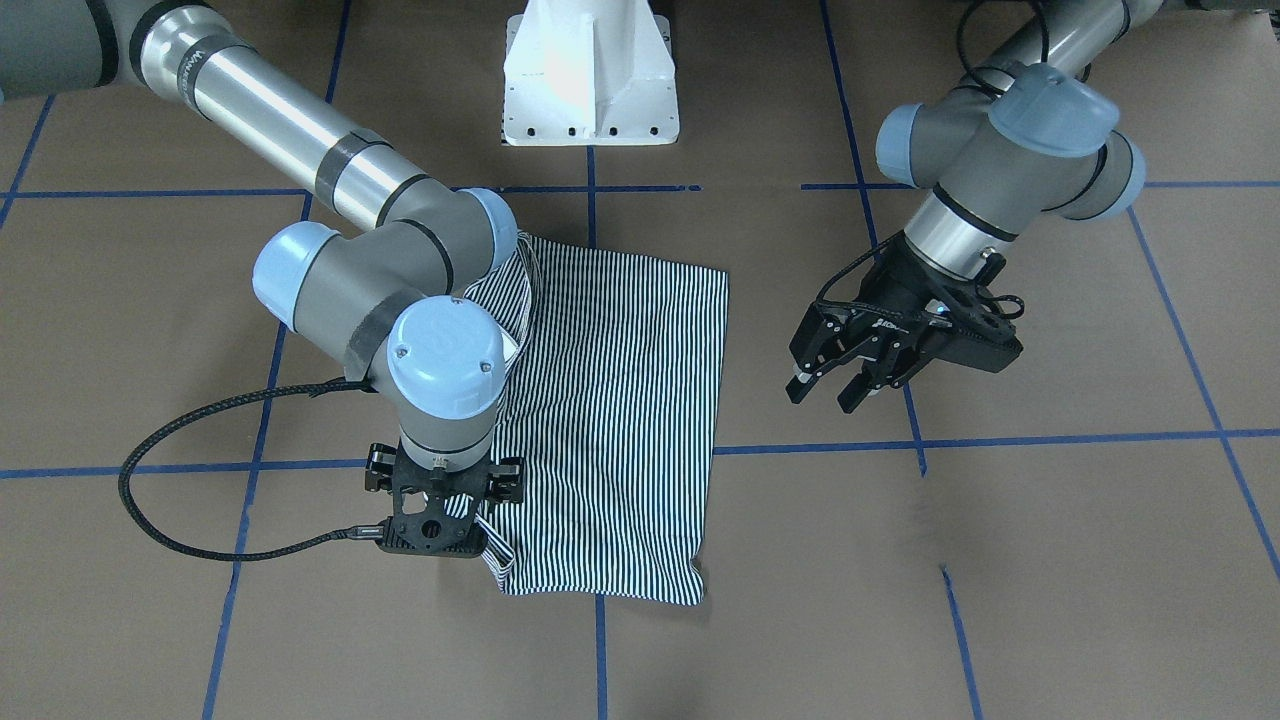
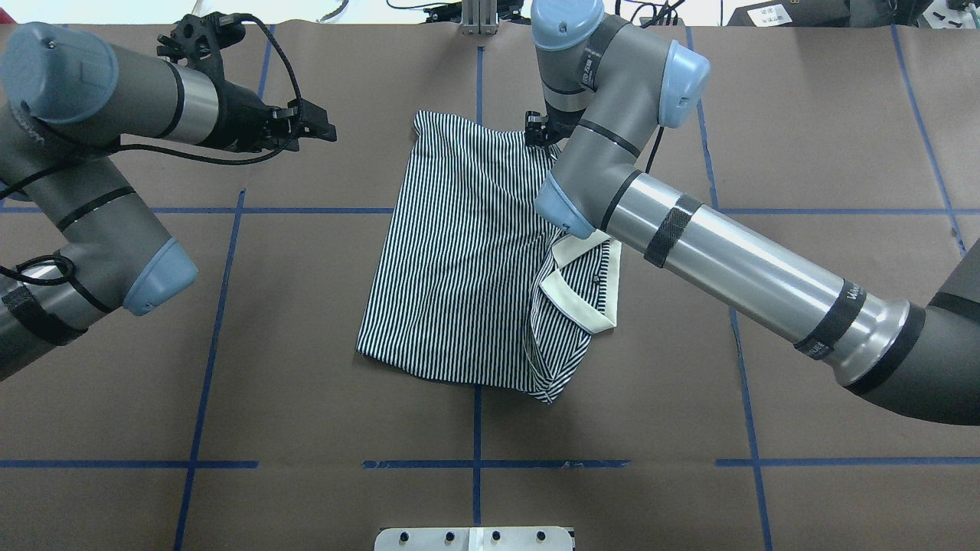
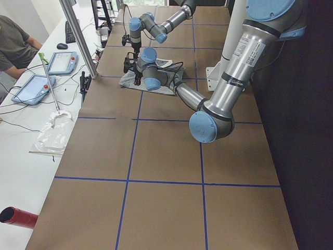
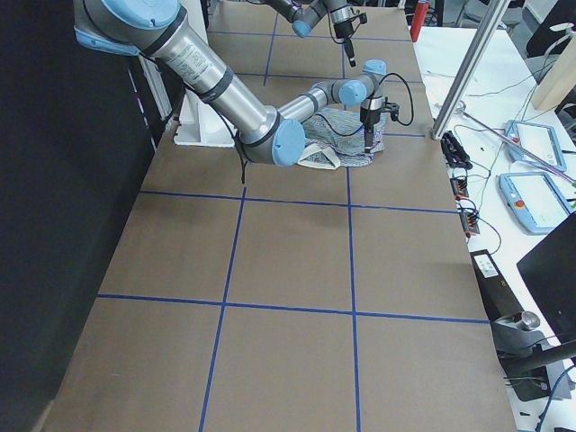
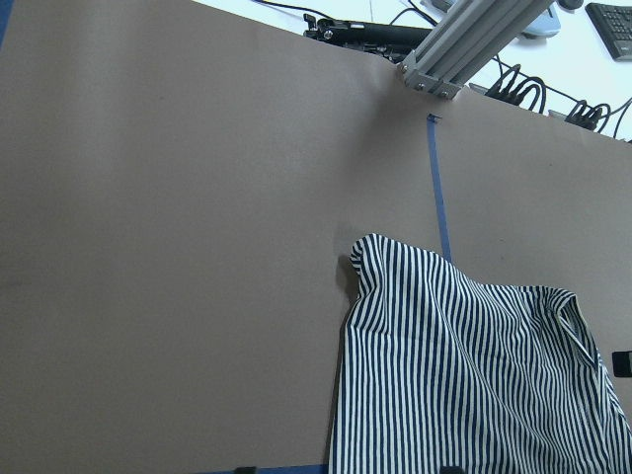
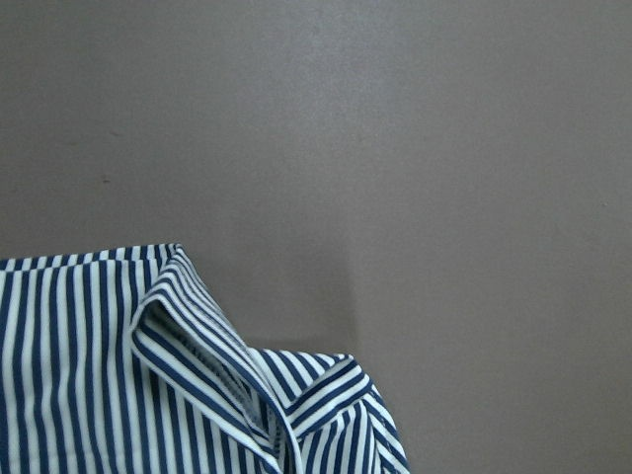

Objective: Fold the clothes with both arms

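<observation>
The striped polo shirt (image 1: 620,400) lies partly folded on the brown table, and its cream collar (image 2: 582,295) is turned up on its right side in the overhead view. My right gripper (image 1: 440,540) points straight down onto the shirt's far right corner (image 6: 257,395). The cloth bunches up under it and its fingers are hidden. In the overhead view the right gripper (image 2: 537,130) is mostly behind the arm. My left gripper (image 1: 828,392) is open and empty, hovering above bare table to the left of the shirt (image 2: 459,268), apart from it. The left wrist view shows the shirt's far edge (image 5: 464,385).
The white pedestal base (image 1: 590,80) stands at the robot's side of the table. Blue tape lines (image 2: 475,463) grid the brown paper. A side bench with tablets (image 3: 36,88) and a seated person (image 3: 15,41) lies beyond the table's far edge.
</observation>
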Available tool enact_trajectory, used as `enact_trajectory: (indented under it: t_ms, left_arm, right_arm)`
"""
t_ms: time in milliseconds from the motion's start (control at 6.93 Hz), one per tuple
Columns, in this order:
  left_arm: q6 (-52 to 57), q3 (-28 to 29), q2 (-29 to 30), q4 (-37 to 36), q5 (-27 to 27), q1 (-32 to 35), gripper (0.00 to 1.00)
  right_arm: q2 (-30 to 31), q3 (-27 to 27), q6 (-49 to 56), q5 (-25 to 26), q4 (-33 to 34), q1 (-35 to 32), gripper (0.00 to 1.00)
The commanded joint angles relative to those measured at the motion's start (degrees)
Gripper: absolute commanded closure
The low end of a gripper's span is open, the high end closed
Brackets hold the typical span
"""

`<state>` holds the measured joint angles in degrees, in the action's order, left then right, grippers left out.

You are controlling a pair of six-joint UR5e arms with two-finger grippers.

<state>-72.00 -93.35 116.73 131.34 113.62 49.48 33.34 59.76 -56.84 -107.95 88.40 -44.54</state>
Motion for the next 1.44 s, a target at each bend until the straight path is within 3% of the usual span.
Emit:
enact_trajectory:
  t_ms: [0,144,722,1299]
  left_arm:
    - [0.02,-1.04,-0.53,0.06,-0.24,0.09,0.31]
    - [0.02,-1.14,-1.49,0.15,-0.24,0.00,0.31]
    - [-0.07,-3.24,-2.12,-0.03,-0.15,0.09,0.31]
    - [0.02,-4.30,-3.08,-0.03,0.02,0.09,0.31]
  right_arm:
    - [-3.61,-6.71,0.33,0.02,-4.43,0.42,0.00]
    - [-3.81,-9.80,0.24,0.02,-9.60,0.42,0.00]
    - [-5.04,-12.91,1.56,-0.16,-10.26,0.59,0.00]
    - [-2.15,-14.23,11.92,-0.24,-10.18,-2.82,0.00]
